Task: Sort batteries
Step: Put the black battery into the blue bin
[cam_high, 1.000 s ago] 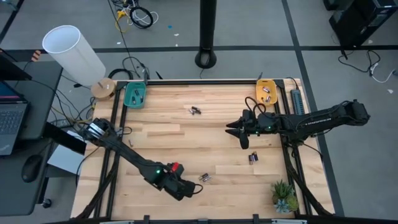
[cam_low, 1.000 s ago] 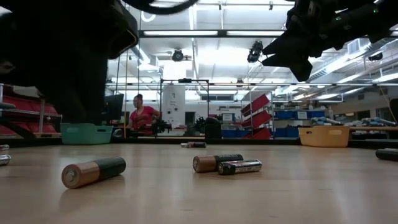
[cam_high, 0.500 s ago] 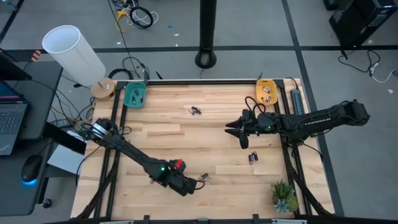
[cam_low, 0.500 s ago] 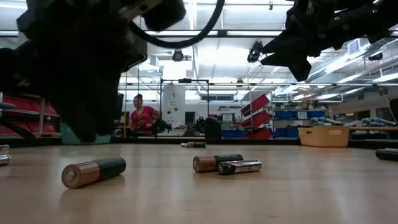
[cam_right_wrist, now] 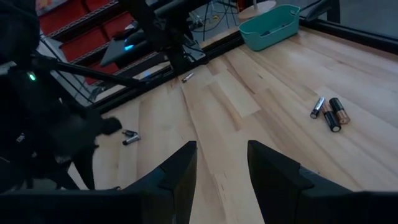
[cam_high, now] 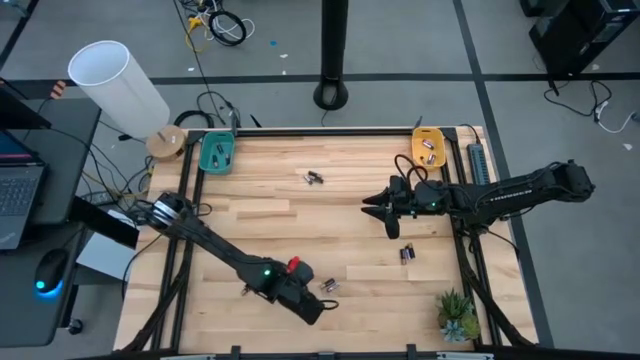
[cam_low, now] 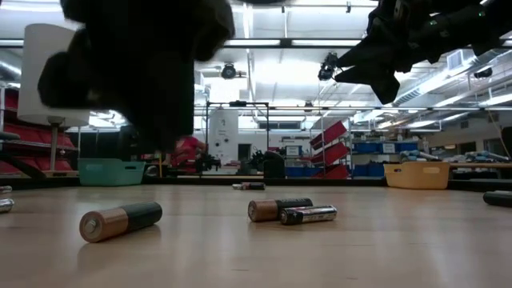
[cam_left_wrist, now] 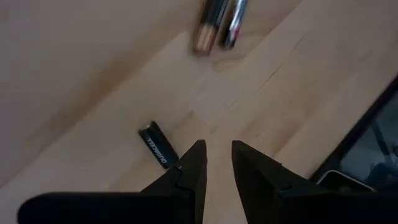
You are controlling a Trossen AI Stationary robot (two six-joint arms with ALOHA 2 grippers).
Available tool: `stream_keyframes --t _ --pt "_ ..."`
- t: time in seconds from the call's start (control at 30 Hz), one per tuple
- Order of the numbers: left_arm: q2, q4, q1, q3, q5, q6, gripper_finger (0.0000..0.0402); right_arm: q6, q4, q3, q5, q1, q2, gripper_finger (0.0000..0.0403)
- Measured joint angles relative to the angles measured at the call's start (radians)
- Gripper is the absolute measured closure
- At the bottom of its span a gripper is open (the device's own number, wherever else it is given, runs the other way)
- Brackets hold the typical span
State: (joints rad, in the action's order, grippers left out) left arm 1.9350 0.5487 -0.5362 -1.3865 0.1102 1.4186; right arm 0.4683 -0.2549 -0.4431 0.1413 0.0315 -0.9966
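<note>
Since the earlier frames the left gripper [cam_high: 322, 307] had slid along the near edge of the surface [cam_high: 260, 230] toward the pair of batteries [cam_high: 329, 286] lying there, so that the pair now lay just beyond its tip, while the right gripper [cam_high: 383, 215] hung where it had been. From the left wrist, the left jaws stood slightly apart with nothing between them; a single dark battery [cam_left_wrist: 157, 144] lay just beside one fingertip, apart from it, and the pair [cam_left_wrist: 217, 23] lay farther ahead, side by side with a small gap between them. The right jaws were parted and empty, held above the surface, with another pair of batteries [cam_high: 407, 254] lying near them on the wood. A further small group of batteries [cam_high: 314, 178] lay well apart from both jaws toward the far edge. At the far corners sat a teal tray [cam_high: 217, 154] and an orange tray [cam_high: 430, 146] holding batteries. A small potted plant [cam_high: 457, 314] stood at the near right corner.
</note>
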Motion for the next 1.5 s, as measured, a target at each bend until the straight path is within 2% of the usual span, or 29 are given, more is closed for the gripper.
stream_keyframes --t 0.13,0.27,0.5,0.67,0.8,0.97,1.1,1.2,1.3,1.5 --pt "0.055 -0.056 0.011 0.002 -0.102 -0.001 0.0315 -0.006 0.005 0.0 0.0 0.0 0.0 0.0253" --pt "0.087 -0.095 0.011 0.002 -0.129 0.007 0.0315 -0.018 0.001 0.0 0.0 0.0 0.0 0.0253" --pt "0.086 0.061 0.007 0.002 -0.158 0.025 0.0315 -0.018 0.001 0.0 0.0 0.0 0.0 0.0253" --pt "0.078 0.182 0.006 0.002 -0.147 -0.021 0.0315 -0.018 0.0 0.0 0.0 0.0 0.0 0.0253" --pt "0.048 0.222 0.003 -0.025 -0.052 -0.067 0.0315 -0.018 0.002 0.0 0.0 0.0 0.0 0.0253" --pt "-0.035 0.454 -0.003 -0.095 0.155 -0.074 0.0319 -0.018 0.002 0.0 0.0 0.0 0.0 0.0253" --pt "-0.102 0.61 0.004 -0.111 0.278 -0.074 0.0321 -0.027 0.002 0.0 0.0 -0.011 0.0 0.0253" --pt "-0.113 0.666 0.012 -0.11 0.297 -0.129 0.0321 -0.027 0.001 0.0 0.0 -0.022 0.0 0.0253" --pt "-0.111 0.583 0.024 -0.085 0.296 -0.282 0.0314 -0.035 -0.006 0.0 0.0 -0.031 0.0 0.0253" --pt "-0.111 0.409 0.084 0.032 0.246 -0.521 0.025 -0.033 -0.014 0.0 -0.001 -0.035 0.0 0.0253"
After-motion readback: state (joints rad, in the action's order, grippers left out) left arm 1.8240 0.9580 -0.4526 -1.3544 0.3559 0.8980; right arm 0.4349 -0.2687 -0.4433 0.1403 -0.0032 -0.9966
